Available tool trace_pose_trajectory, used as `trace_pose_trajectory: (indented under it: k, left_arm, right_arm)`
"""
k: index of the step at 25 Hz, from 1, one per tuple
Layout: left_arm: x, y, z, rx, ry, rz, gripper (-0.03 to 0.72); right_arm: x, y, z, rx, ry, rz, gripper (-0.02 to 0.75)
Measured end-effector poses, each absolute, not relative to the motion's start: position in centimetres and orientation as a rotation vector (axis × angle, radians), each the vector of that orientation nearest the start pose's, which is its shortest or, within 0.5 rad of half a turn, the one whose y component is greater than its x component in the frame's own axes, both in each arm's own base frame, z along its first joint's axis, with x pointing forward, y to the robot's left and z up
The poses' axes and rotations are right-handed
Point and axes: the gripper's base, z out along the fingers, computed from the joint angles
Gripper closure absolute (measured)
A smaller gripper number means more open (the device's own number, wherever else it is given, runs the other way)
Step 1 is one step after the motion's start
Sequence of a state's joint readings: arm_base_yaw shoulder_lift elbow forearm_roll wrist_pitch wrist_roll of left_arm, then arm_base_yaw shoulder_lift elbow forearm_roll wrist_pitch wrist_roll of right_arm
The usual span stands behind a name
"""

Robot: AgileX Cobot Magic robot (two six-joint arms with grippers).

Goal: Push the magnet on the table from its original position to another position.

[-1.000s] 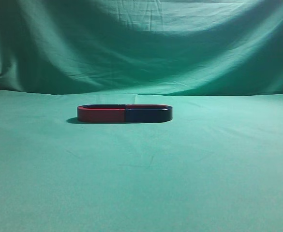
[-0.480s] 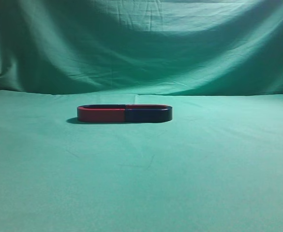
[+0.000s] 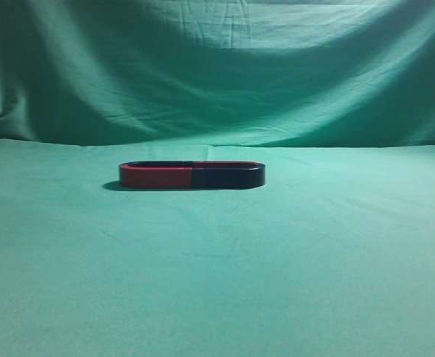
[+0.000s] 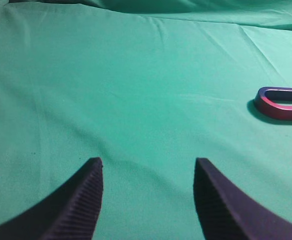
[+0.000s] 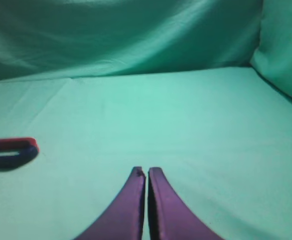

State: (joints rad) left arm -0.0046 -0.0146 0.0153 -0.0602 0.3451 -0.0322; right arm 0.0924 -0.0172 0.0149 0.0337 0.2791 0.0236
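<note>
Navy magnet (image 3: 228,177) against red-sided magnet (image 3: 156,176) on table (image 3: 217,282)

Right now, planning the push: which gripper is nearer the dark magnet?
Right, likely. The right gripper sits right of the magnet; from the left gripper, the red magnet lies between.

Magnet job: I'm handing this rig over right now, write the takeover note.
Left claw: open, empty, above bare cloth; the red-sided magnet lies ahead to its right.
Right claw: shut, empty; the dark-sided magnet lies to its left, apart from it.
The two magnets sit end to end, forming one oval, red-sided on the left, dark-sided on the right, mid table.
Done: nothing visible; neither claw touches a magnet.
Left: push the dark-sided magnet to a new spot. The shut right claw looks better placed, though that is a guess.
</note>
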Motion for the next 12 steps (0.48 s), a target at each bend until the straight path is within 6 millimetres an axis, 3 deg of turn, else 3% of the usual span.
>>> trace_pose_trajectory:
  k: [12]
  left_arm:
    - [5.3,-0.2,17.8,-0.063,1.829,-0.085,0.316]
  right_arm:
    - [5.2,0.5,17.0,-0.057,1.88,0.079,0.738]
